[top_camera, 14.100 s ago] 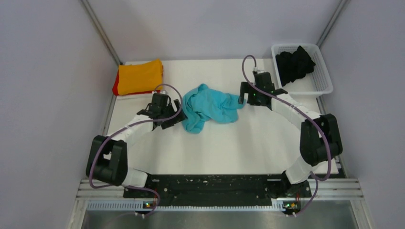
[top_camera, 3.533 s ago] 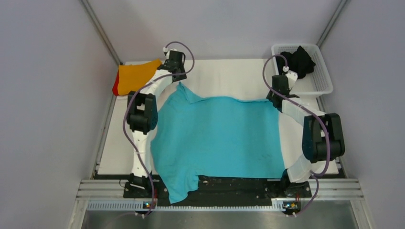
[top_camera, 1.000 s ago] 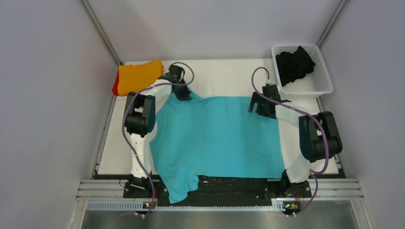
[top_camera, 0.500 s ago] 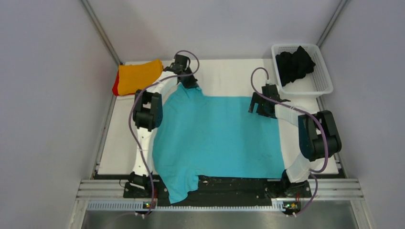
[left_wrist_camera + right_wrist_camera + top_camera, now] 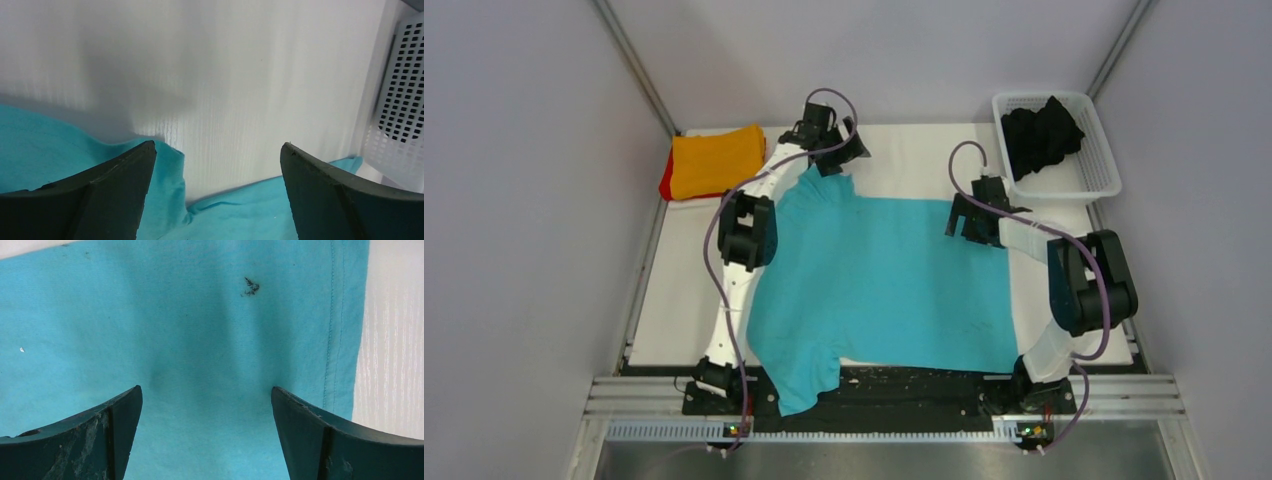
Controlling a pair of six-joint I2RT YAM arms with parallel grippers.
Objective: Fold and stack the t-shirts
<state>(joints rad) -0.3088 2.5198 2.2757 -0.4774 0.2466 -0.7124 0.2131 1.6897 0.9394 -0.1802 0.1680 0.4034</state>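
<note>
Around: I see a white mesh plastic basket (image 5: 1096, 172) at the far right corner of the white ribbed surface (image 5: 904, 155), with a crumpled black cloth t-shirt (image 5: 1039, 130) inside it. At the far left corner a folded orange cloth t-shirt (image 5: 717, 160) lies on a red cloth t-shirt (image 5: 666, 184), of which only an edge shows.
In the way: my left arm (image 5: 744, 230) runs along the left side of the spread shirt, over its edge. Purple cables (image 5: 969, 150) loop above both wrists.
Task thing: the turquoise short-sleeved cloth t-shirt (image 5: 884, 280) lies spread flat mid-surface, one sleeve draped over the black base plate (image 5: 924, 385) at the near edge.
Left gripper (image 5: 217, 150): jaws spread wide, nothing between them, above the shirt's rumpled far edge.
Right gripper (image 5: 206, 390): jaws spread wide and empty, over the shirt beside its stitched hem.
Room: pale grey walls (image 5: 524, 200) on three sides, metal rails (image 5: 874, 408) along the near edge.
</note>
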